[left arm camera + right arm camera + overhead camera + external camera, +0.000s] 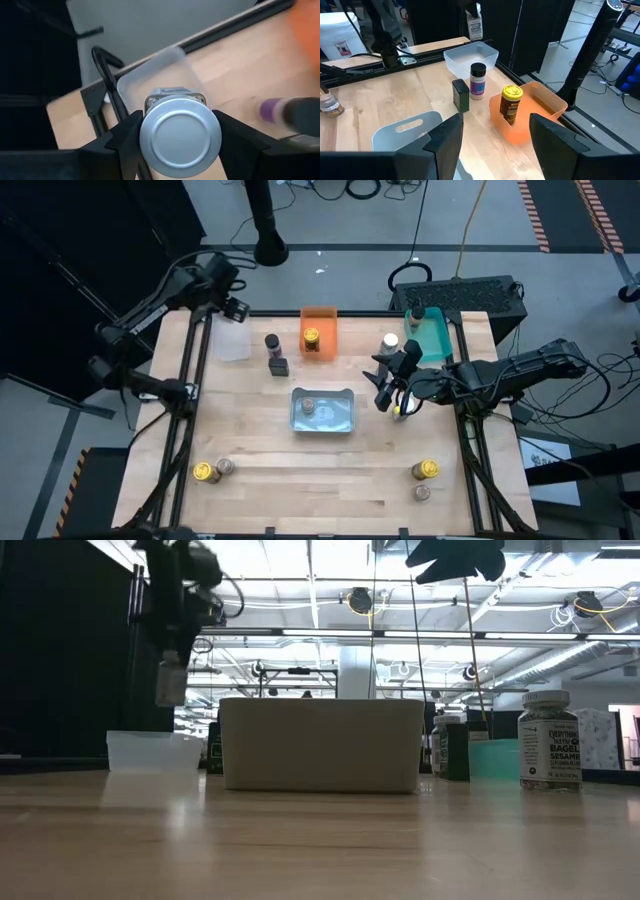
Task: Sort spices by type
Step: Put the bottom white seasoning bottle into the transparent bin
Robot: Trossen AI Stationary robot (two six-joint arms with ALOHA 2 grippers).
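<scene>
Nearest you, along the front edge of the table (330,490), two pairs of spice jars stand: a gold-lidded jar (204,471) beside a brown-lidded one (225,466) on the left, and another gold-lidded jar (426,470) near a small brown-lidded jar (422,492) on the right. Further in, at the middle, the grey bin (323,410) holds one jar (308,407).

Your right pincer (385,383) hangs just right of that bin with its jaws spread and nothing between them, as its wrist view shows.

Beyond, a black-lidded jar with a purple label (272,343) stands touching a dark square tin (279,365). The orange bin (318,330) holds a yellow-lidded jar (312,337), which stands upright. A white-lidded jar (389,342) stands between the orange bin and the teal bin (432,335), and the teal bin has a dark-lidded jar (416,313) at its far end.

At the far left corner, your left pincer (180,135) is raised above the clear bin (230,340), its fingers (125,137) clamped on a jar with a silver lid (180,137), lid facing the wrist camera.
</scene>
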